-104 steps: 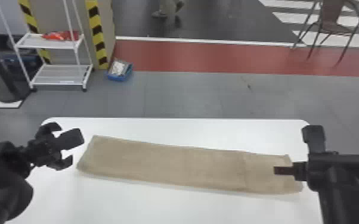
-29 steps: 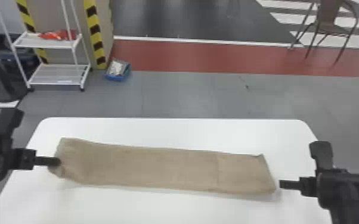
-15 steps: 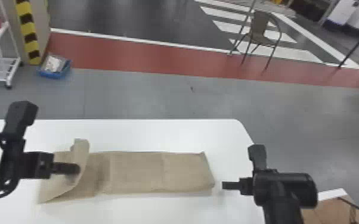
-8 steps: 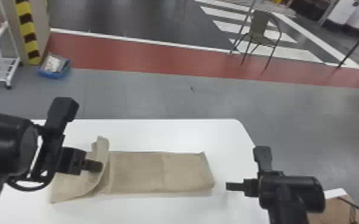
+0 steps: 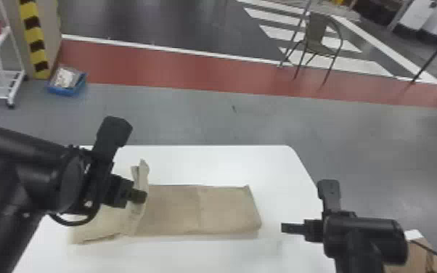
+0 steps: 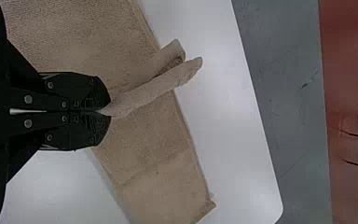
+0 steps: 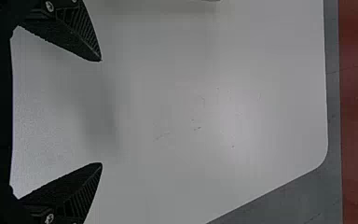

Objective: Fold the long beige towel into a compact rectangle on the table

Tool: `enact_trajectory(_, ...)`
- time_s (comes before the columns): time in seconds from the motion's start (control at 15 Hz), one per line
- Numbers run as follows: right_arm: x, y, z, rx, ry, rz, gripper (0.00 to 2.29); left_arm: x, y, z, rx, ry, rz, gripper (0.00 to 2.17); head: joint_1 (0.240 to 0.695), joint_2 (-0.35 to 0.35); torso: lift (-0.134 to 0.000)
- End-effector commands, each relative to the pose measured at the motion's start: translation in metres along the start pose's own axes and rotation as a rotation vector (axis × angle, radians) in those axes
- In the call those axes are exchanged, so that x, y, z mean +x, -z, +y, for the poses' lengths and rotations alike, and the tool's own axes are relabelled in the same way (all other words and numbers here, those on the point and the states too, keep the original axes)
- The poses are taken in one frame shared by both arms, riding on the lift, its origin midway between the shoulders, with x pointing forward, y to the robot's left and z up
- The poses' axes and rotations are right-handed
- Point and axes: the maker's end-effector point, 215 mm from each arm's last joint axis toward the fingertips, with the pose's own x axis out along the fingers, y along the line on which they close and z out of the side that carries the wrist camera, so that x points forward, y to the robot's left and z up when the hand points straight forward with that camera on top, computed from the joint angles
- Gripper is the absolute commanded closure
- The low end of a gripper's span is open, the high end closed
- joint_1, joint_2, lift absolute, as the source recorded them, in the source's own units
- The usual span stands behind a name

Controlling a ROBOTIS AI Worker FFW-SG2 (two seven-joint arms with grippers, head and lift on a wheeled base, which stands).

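Head view: left end effector (image 5: 139, 196) pinching towel (image 5: 225, 210)
Right end effector (image 7: 101, 112): wide-open
Fold: match sides, toward tabletop's (image 5: 228, 165) right edge imo

Premises appear to be an industrial hall or workshop, evidenced by a broad red floor strip (image 5: 192, 72) with smooth grey flooring (image 5: 192, 116) before it, white crossing stripes (image 5: 355, 66) beyond it, and yellow-and-black hazard marking (image 5: 32, 34) and a white wheeled rack (image 5: 17, 85) at its left end.
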Motion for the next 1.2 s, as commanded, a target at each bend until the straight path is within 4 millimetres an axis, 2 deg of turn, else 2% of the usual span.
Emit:
enact_trajectory(0.0, -0.002, 0.000, -0.003, 0.008, -0.001, -0.004, 0.08, 0.009, -0.003, -0.019, 0.038, 0.020, -0.012, 2.14, 0.695, -0.350, 0.000)
enact_trajectory(0.07, -0.002, 0.002, -0.004, 0.008, 0.000, -0.001, 0.08, 0.014, 0.001, -0.023, 0.044, 0.019, -0.003, 2.14, 0.695, -0.350, 0.000)
enact_trajectory(0.13, -0.003, 0.006, -0.004, 0.011, 0.000, 0.006, 0.08, 0.019, -0.006, -0.029, 0.071, 0.018, -0.029, 2.14, 0.695, -0.350, 0.000)
enact_trajectory(0.2, -0.004, 0.008, -0.005, 0.012, 0.002, 0.010, 0.08, 0.025, -0.001, -0.027, 0.082, -0.003, -0.014, 2.14, 0.695, -0.350, 0.000)
enact_trajectory(0.33, -0.004, 0.012, -0.006, 0.012, 0.005, 0.014, 0.08, 0.037, -0.003, -0.030, 0.097, -0.006, -0.039, 2.14, 0.695, -0.350, 0.000)
enact_trajectory(0.47, -0.006, 0.008, -0.008, 0.013, 0.006, 0.005, 0.08, 0.047, 0.000, -0.035, 0.108, 0.001, -0.046, 2.14, 0.695, -0.350, 0.000)
enact_trajectory(0.53, -0.006, 0.008, -0.008, 0.015, 0.007, 0.006, 0.08, 0.049, -0.004, -0.039, 0.119, 0.000, -0.062, 2.14, 0.695, -0.350, 0.000)
enact_trajectory(0.8, -0.006, 0.012, -0.004, 0.018, 0.002, 0.011, 0.08, 0.056, 0.003, -0.064, 0.160, 0.023, -0.052, 2.14, 0.695, -0.350, 0.000)
enact_trajectory(0.87, -0.006, 0.014, -0.004, 0.021, 0.002, 0.016, 0.08, 0.061, 0.003, -0.068, 0.164, 0.030, -0.069, 1.98, 0.695, -0.350, 0.000)
enact_trajectory(0.93, -0.006, 0.014, -0.005, 0.022, 0.003, 0.016, 0.08, 0.066, 0.000, -0.072, 0.161, 0.039, -0.093, 1.30, 0.695, -0.350, 0.000)
enact_trajectory(1.0, -0.006, 0.014, -0.004, 0.021, 0.002, 0.016, 0.08, 0.068, -0.007, -0.075, 0.154, 0.047, -0.121, 0.37, 0.695, -0.350, 0.000)
enact_trajectory(1.07, -0.007, 0.013, -0.005, 0.021, 0.003, 0.014, 0.08, 0.069, -0.009, -0.077, 0.148, 0.055, -0.137, 0.00, 0.695, -0.350, 0.000)
enact_trajectory(1.13, -0.007, 0.013, -0.005, 0.021, 0.003, 0.014, 0.08, 0.071, -0.005, -0.080, 0.157, 0.051, -0.131, 0.00, 0.695, -0.350, 0.000)
